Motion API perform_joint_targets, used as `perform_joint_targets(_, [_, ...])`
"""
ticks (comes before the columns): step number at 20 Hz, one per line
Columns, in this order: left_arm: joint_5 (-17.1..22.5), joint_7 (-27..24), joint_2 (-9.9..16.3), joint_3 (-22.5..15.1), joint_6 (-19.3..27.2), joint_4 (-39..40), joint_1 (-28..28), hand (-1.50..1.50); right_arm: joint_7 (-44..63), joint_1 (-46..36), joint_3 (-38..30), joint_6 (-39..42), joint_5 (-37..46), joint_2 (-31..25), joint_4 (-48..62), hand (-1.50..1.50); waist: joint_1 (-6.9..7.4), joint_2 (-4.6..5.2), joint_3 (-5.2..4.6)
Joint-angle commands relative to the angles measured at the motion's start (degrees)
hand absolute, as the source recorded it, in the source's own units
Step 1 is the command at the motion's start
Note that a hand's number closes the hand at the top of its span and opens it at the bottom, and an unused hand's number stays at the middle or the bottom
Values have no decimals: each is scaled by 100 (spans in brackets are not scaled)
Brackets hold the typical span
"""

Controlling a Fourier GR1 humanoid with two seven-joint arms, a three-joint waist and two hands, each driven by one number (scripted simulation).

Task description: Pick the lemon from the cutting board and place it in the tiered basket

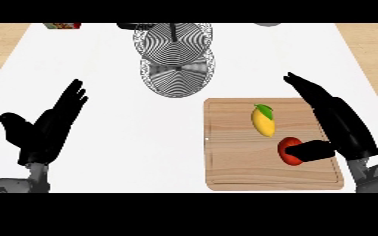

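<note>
A yellow lemon point(263, 121) with a green leaf lies on the wooden cutting board point(236, 160), in its upper middle part. A red fruit point(287, 148) sits on the board just below and right of it. My right hand point(336, 117) hovers over the board's right edge, fingers straight and pointing up-left, its thumb lying across the red fruit. It is apart from the lemon. The wire tiered basket point(176, 55) stands at the back centre of the counter. My left hand point(48, 125) rests open at the left, fingers up.
A small coloured box point(62, 25) shows at the far left edge of the counter, and a grey object point(268, 24) at the far right edge. The white counter point(111, 170) spreads between the left hand and the board.
</note>
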Motion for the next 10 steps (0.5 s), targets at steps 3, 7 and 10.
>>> perform_joint_targets(3, [-108, 69, -22, -61, 25, -16, -6, 0, 2206, -502, 780, 1762, 89, -339, -1216, -150, 78, 7, 13])
perform_joint_targets(7, [-178, -190, -215, 32, -31, 250, -52, 0, 3535, -779, 766, 2243, 83, 168, -1872, -150, 59, 44, 39])
perform_joint_targets(10, [-156, 211, -244, 43, -117, -161, -59, 0, 3513, -979, 795, 2146, 632, 1014, -1001, -150, 112, 56, 49])
